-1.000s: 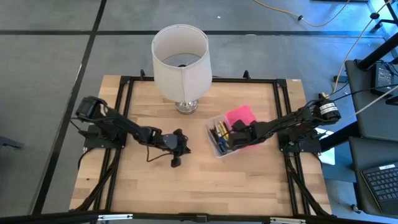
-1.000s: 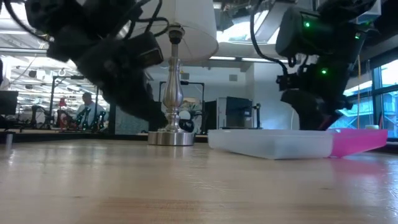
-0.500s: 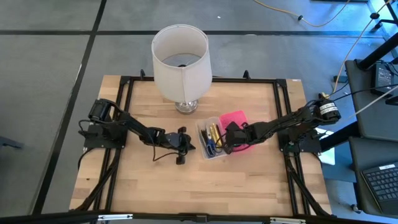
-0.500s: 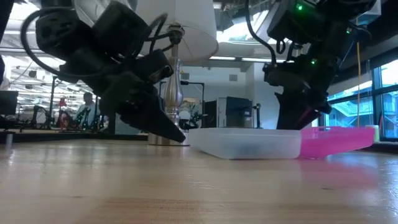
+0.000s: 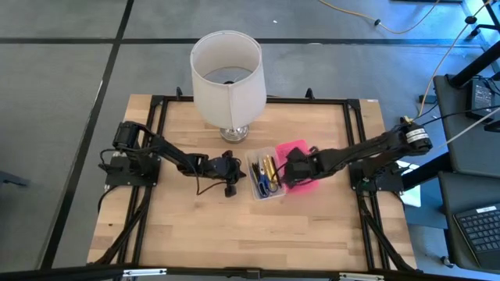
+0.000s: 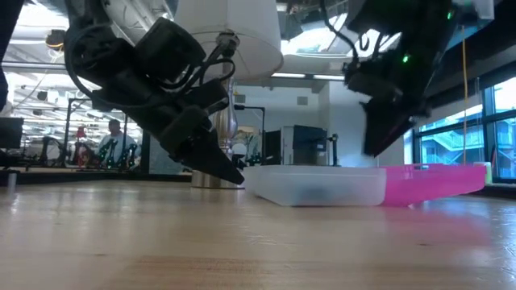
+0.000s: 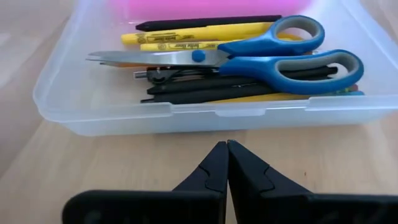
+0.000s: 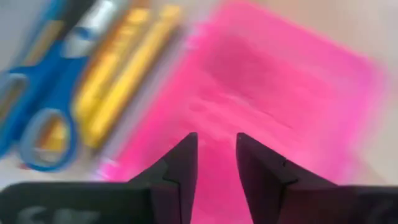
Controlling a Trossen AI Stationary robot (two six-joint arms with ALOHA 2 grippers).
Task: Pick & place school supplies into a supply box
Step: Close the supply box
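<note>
The supply box, clear plastic with its pink lid folded open to the right, rests on the table's middle. Inside it lie blue-handled scissors, yellow pencils and dark pens. My left gripper is shut. It slants down from the left, with its tips at the foot of the box's left long wall. My right gripper hangs open above the lid, raised clear of the box in the low view. My left gripper's shut tips stand right at the bottom of the box's left long wall, near its middle. They slant down from the table's left. Whether they touch the wall, I cannot tell.
A white lamp stands at the far middle of the table, its metal base just behind the box. Bare wood lies toward the near edge. Black frame rails run along the table's sides.
The box has slid toward the table's left along with my right gripper, which then rose clear of it. My left gripper has moved right and down toward the box's left wall and tipped further downward.
</note>
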